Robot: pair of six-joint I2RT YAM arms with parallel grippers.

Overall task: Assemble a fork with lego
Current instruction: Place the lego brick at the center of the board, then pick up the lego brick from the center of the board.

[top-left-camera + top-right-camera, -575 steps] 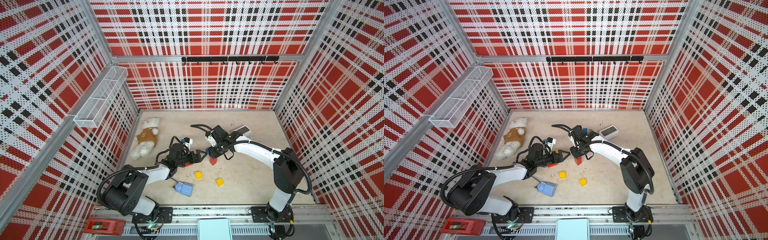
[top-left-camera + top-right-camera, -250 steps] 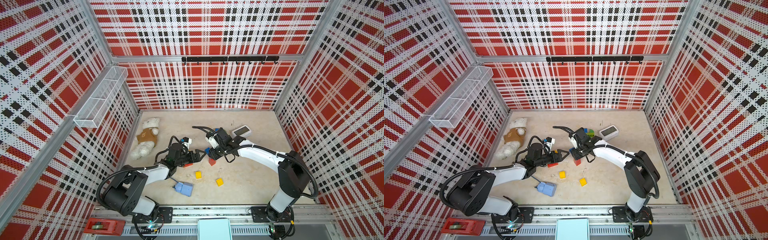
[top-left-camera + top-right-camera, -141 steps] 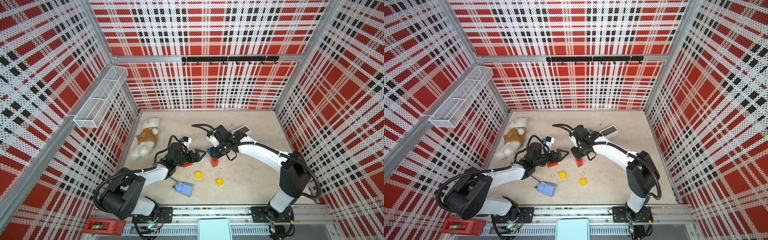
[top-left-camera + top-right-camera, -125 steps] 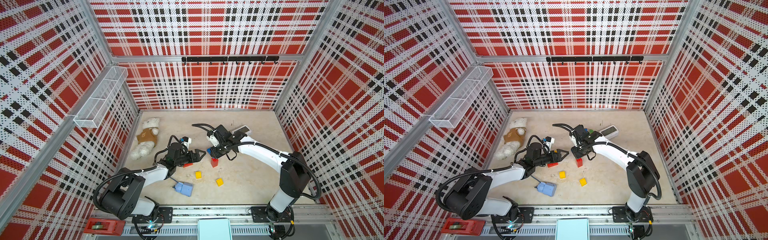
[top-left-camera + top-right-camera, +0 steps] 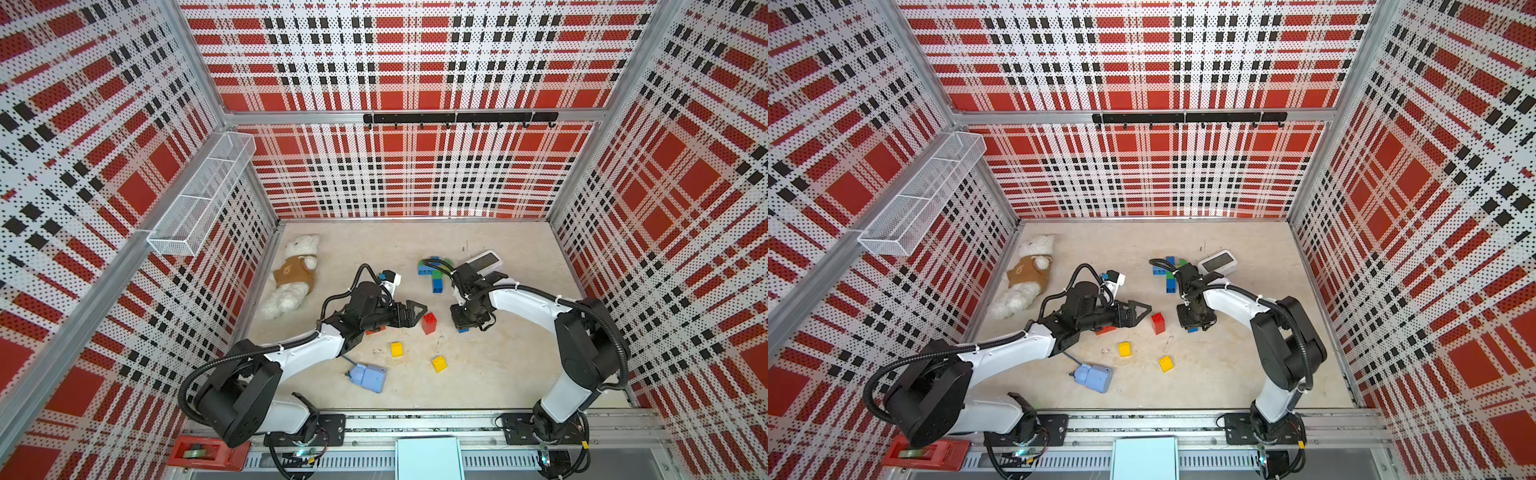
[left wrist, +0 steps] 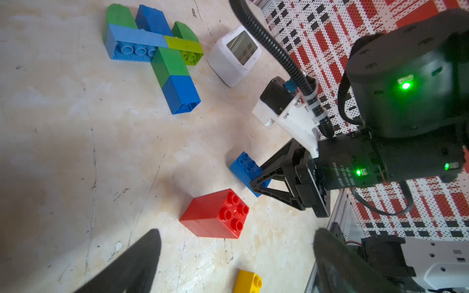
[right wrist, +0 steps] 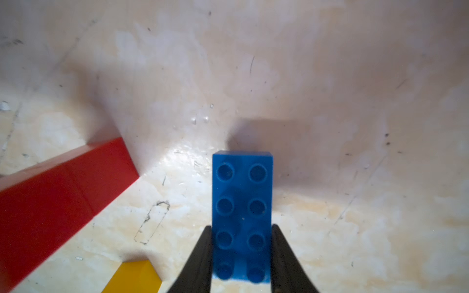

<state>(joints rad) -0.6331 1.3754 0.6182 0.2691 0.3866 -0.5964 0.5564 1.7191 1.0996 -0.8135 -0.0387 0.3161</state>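
Right fingers (image 7: 200, 261) have drawn back, clamping a half-hidden blue brick (image 7: 243, 203); left fingers (image 6: 137, 263) wide.

Overhead stereo pair, two close wrist views

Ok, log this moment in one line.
left jaws: open, empty | right jaws: shut on oblong blue brick | red brick: standing between arms

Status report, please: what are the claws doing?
Right gripper shut on blue brick. Left gripper open near red brick. Part-built fork apart, white gadget beside it.
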